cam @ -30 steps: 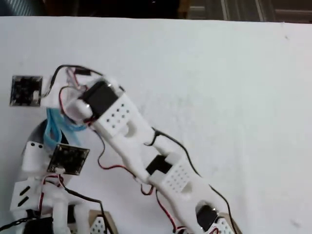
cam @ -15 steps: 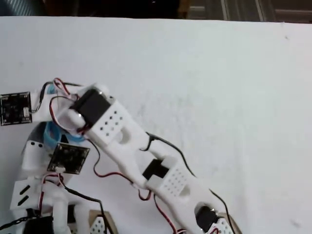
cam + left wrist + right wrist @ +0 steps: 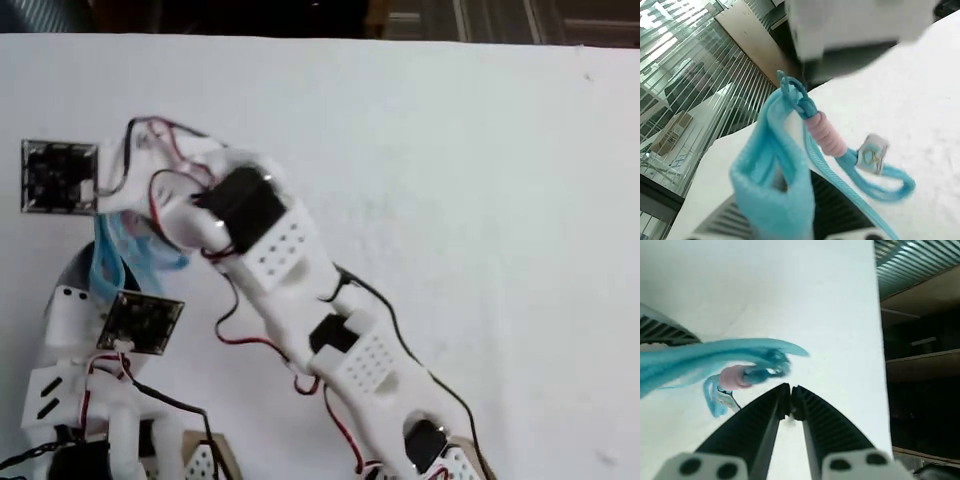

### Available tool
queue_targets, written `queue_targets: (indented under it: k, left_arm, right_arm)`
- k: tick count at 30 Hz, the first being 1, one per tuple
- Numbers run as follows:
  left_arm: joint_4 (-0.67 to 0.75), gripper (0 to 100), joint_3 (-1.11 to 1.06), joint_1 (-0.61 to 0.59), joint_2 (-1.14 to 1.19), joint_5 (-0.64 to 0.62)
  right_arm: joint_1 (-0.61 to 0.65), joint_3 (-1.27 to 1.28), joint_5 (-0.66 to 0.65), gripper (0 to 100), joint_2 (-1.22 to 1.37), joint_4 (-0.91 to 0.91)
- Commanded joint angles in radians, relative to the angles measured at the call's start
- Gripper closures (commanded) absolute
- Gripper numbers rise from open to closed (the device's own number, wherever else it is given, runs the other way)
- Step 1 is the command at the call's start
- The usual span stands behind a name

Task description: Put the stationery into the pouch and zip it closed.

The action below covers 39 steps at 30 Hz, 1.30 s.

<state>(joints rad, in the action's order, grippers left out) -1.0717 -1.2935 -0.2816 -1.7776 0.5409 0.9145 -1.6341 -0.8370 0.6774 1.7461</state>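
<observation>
Left wrist view, pouch [image 3: 771, 187] first: blue mesh, pinched in the left jaws over the bench [image 3: 450, 150] near its left edge, zip pull [image 3: 791, 94] trailing pink beads [image 3: 827, 137] and a looped cord [image 3: 885, 185]. Right jaws closed tip to tip on nothing, just beside that pull. Risks snagging only the loose cord, yanking the mesh out of the left grip, or zipping shut before any stationery is inside.
</observation>
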Motion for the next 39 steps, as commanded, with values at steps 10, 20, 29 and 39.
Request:
queue_targets:
  k: [10, 20, 29, 39]
  left_arm:
    - [0.005, 98, -0.207, 0.001, 0.021, 0.009]
    - [0.0, 97, -0.147, 0.025, 0.024, -0.114]
    - [-0.049, 85, -0.092, 0.031, 0.021, -0.224]
    - [-0.04, 79, -0.058, 0.035, 0.021, -0.388]
  right_arm:
    - [-0.338, 0.034, 0.264, 87.2, -0.288, 0.022]
    - [-0.237, 0.362, 0.732, 79.0, -0.622, 0.022]
    - [-0.124, 0.592, 0.802, 79.0, -0.736, 0.018]
    - [-0.139, 0.853, 1.143, 79.0, -0.737, 0.016]
